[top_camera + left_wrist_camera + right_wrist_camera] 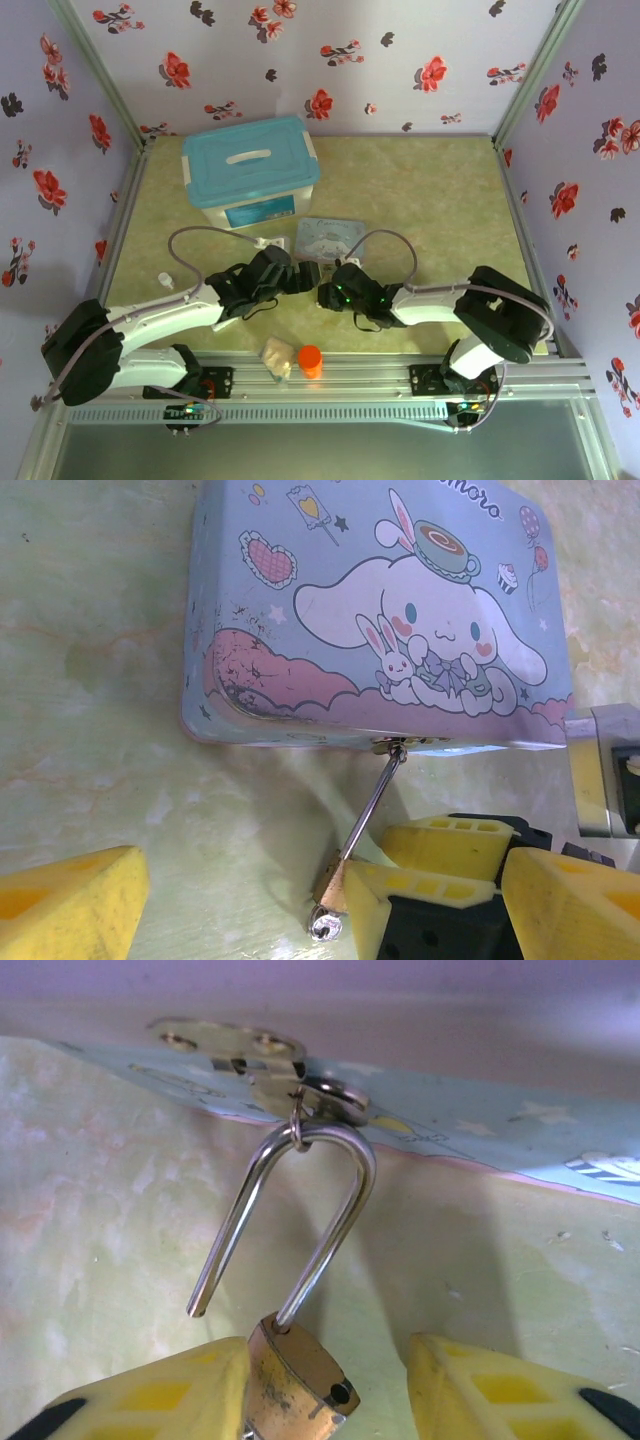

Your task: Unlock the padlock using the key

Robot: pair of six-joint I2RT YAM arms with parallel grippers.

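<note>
The small brass padlock (292,1380) hangs by its silvery shackle (335,1200) from the hasp of the pale blue cartoon tin (400,610). One shackle leg is out of the body, so the lock stands unlocked. A round silvery lock cylinder shows on the padlock's (343,885) underside. My right gripper (328,1355) is open around the brass body. Its left finger (170,1395) touches the body and its right finger (490,1385) stands apart. My left gripper (325,880) is wide open on either side of the padlock and the right fingers, holding nothing. Both grippers (318,285) meet just in front of the tin (330,238).
A white box with a blue lid (250,170) stands behind the tin at the back left. An orange cylinder (311,360) and a beige lump (277,355) lie at the near edge between the arm bases. A small white object (165,281) lies at the left. Floral walls enclose the table.
</note>
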